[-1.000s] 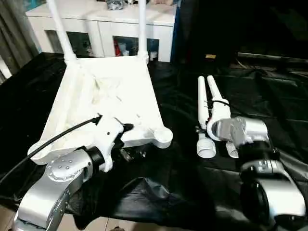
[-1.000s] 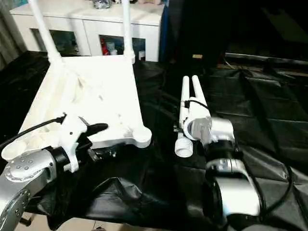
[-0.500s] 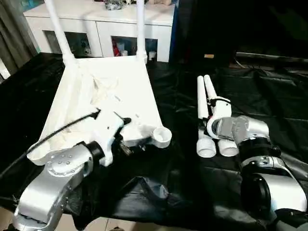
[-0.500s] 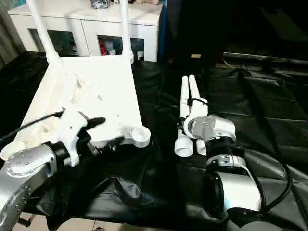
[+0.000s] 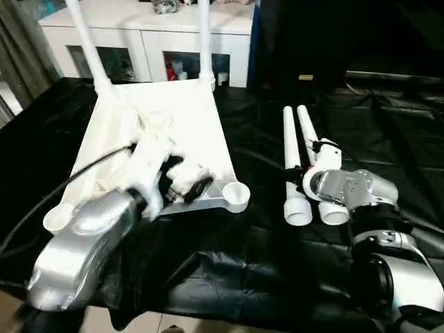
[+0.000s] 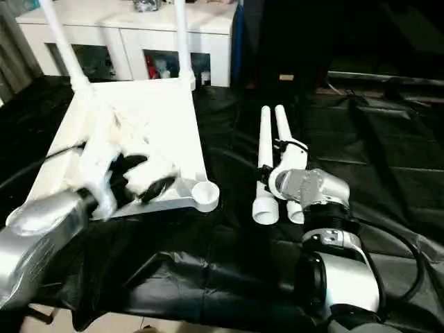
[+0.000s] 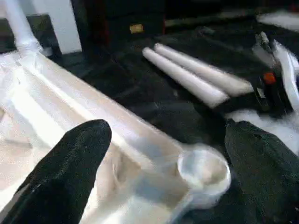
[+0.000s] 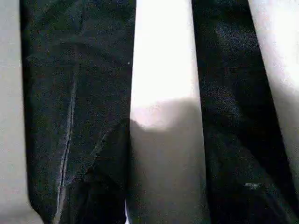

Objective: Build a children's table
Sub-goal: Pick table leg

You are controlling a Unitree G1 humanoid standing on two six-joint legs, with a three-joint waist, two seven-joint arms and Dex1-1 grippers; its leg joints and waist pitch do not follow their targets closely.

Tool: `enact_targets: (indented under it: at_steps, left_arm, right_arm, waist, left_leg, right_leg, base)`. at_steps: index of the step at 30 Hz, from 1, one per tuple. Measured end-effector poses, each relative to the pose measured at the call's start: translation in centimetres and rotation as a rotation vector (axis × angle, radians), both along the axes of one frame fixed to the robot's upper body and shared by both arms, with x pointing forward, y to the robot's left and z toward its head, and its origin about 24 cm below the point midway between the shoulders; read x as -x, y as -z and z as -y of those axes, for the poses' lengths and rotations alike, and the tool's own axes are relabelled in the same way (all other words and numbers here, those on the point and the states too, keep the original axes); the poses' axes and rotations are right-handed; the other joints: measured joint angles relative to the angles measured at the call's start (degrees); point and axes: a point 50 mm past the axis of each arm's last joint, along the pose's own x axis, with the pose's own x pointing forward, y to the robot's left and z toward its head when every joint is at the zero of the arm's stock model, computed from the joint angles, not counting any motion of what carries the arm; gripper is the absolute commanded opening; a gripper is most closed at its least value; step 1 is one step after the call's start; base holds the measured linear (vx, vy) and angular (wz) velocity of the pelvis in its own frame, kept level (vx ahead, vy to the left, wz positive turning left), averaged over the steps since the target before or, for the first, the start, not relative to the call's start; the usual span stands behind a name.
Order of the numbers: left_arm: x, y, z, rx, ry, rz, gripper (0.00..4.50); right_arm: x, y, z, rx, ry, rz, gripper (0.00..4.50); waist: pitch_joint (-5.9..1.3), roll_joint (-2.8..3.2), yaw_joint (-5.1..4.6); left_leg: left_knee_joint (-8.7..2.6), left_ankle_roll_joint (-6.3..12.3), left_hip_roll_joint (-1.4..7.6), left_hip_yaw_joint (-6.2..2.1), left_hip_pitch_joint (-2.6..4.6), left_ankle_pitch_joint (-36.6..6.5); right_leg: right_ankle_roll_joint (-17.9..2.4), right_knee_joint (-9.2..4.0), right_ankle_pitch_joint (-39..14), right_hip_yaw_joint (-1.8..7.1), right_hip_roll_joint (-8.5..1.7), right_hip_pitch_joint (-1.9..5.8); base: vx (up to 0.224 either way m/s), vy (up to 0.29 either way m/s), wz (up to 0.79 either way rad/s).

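Left arm has pushed forward since the earlier frame: left gripper (image 5: 189,177) was at the tabletop's near rim and is now over the rim strip, further in. Right gripper (image 5: 323,149) has stayed on the loose legs, about the same spot.

Tabletop (image 5: 173,118) lies upside down, ribbed underside up, on the black-covered table (image 5: 277,277), on the robot's left half. Two fitted legs stand upright in the far corner sockets, far-left leg (image 5: 87,41) and far-right leg (image 5: 205,35). Near-right socket (image 5: 236,193) is empty, and so is the near-left socket (image 5: 57,218).

Left gripper is spread wide and holds nothing. Its black fingers (image 7: 79,158) straddle the near edge by the near-right socket. In the left wrist view the socket sits between the two fingertips, closer to the one on the side of the loose legs. Can't tell if a finger touches the plastic.

Two loose legs lie side by side on the black cover to the right of the tabletop and apart from it, wide ends toward the robot: inner leg (image 5: 290,159) and outer leg (image 5: 305,128). They have a gap between them along their length.

Right gripper is down on the outer leg, about mid-length. The right wrist view has a white leg running up the middle. The gripper is clamped on it.

White cabinet (image 5: 152,41) stands behind the table's far edge.
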Motion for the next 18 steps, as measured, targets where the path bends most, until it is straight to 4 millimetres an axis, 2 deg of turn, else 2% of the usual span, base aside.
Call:
enact_targets:
  at_steps: [4, 7, 9, 12, 13, 16, 18]
  left_arm:
    - [-1.5, -1.3, 1.0, 0.142, -0.021, -0.007, 4.5]
    - [-3.1, -3.0, 2.6, 0.345, -0.021, -0.055, 4.5]
    - [-4.3, -4.1, 4.1, 0.51, -0.029, -0.107, 4.5]
    - [-4.9, -4.1, 4.7, 0.592, -0.038, -0.171, 4.5]
    - [-5.0, -3.7, 5.0, 0.627, -0.023, -0.212, 4.5]
    - [-5.1, -3.1, 5.0, 0.68, 0.003, -0.287, 4.5]
    - [-5.0, -3.3, 5.5, 0.703, 0.053, -0.314, 4.5]
  right_arm:
    - [0.2, -0.4, 0.3, -0.131, 0.002, 0.06, 1.83]
    - [0.4, -2.4, 0.1, -0.308, -0.061, 0.249, 1.83]
    - [1.2, -4.5, -0.3, -0.436, -0.167, 0.453, 1.82]
    - [2.2, -6.4, -1.6, -0.533, -0.307, 0.589, 1.82]
    - [2.9, -6.7, -1.6, -0.55, -0.347, 0.615, 1.82]
    - [4.9, -6.5, -2.3, -0.624, -0.455, 0.626, 1.82]
    - [6.2, -6.7, -3.5, -0.674, -0.554, 0.629, 1.82]
  waist:
    - [0.07, -0.09, 0.05]
    - [0.13, -0.18, 0.45]
    - [0.14, -0.22, 1.08]
    - [0.14, -0.22, 1.04]
    - [0.16, -0.35, 1.36]
    - [0.22, -0.46, 1.88]
    - [0.25, -0.39, 2.11]
  left_leg:
    - [0.0, 0.08, 0.0, 0.06, -0.13, 0.07]
    - [0.0, 0.28, 0.0, 0.13, -0.25, 0.15]
    - [-0.01, 0.51, 0.0, 0.14, -0.35, 0.18]
    - [-0.02, 1.1, 0.0, 0.2, -0.29, 0.18]
    - [-0.08, 1.16, 0.01, 0.2, -0.34, 0.24]
    - [-0.07, 1.19, 0.04, 0.21, -0.42, 0.25]
    - [-0.04, 1.21, 0.04, 0.23, -0.45, 0.27]
  right_leg:
    - [0.0, -0.01, 0.01, 0.01, 0.0, -0.11]
    - [0.0, -0.03, 0.02, 0.05, -0.01, -0.23]
    - [0.01, -0.09, 0.02, 0.03, -0.03, -0.27]
    - [0.01, -0.08, 0.02, 0.08, -0.02, -0.31]
    - [-0.01, -0.08, 0.01, 0.02, -0.03, -0.34]
    - [-0.02, -0.11, 0.01, 0.01, -0.04, -0.39]
    - [-0.02, -0.1, 0.02, 0.02, -0.08, -0.42]
  base:
    - [0.0, 0.0, 0.0]
    - [0.0, 0.0, 0.0]
    - [0.0, 0.0, 0.0]
    - [0.0, 0.0, 0.0]
    - [0.0, 0.0, 0.0]
    - [0.0, 0.0, 0.0]
    - [0.0, 0.0, 0.0]
